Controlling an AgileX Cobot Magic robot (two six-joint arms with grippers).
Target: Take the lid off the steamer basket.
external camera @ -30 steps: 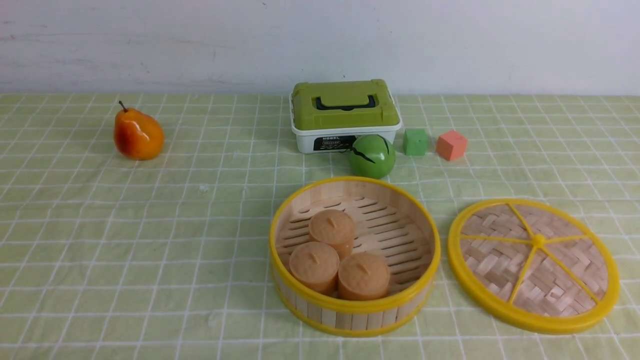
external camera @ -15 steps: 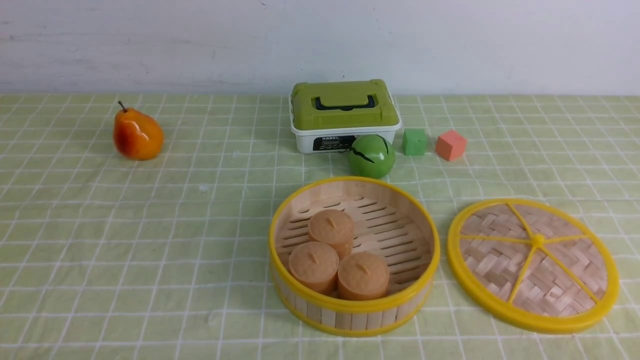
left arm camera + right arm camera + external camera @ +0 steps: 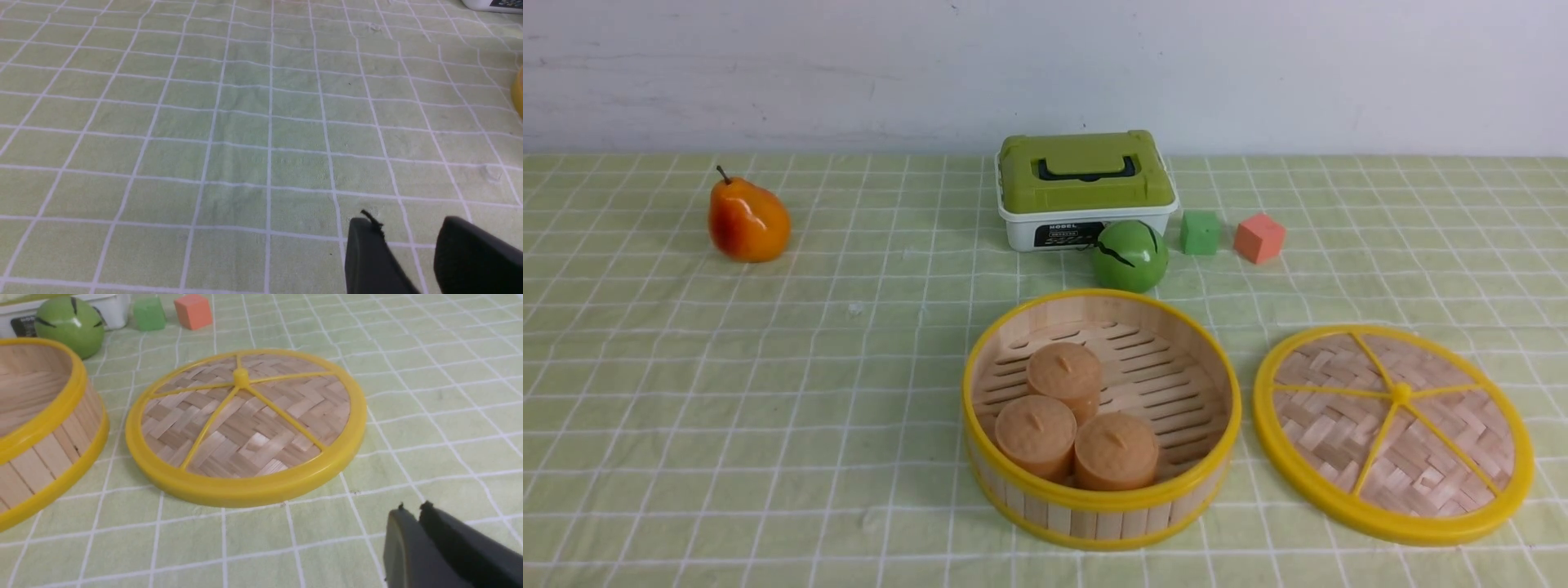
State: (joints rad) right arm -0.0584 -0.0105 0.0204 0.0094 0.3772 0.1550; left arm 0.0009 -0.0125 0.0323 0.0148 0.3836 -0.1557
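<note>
The steamer basket [image 3: 1021,335] stands open on the cloth with three tan buns [image 3: 1066,371] inside; its wall also shows in the right wrist view [image 3: 61,428]. The lid [image 3: 1392,433] lies flat on the cloth to the basket's right, apart from it, and shows in the right wrist view [image 3: 245,424]. Neither arm shows in the front view. My left gripper [image 3: 404,224] is open and empty over bare cloth. My right gripper [image 3: 410,508] is shut and empty, just off the lid's near rim.
A white box with an olive-green handled lid [image 3: 1086,188] stands at the back, with a green ball [image 3: 1129,255], a green cube [image 3: 1201,232] and an orange cube [image 3: 1259,237] beside it. A pear [image 3: 748,220] sits at the far left.
</note>
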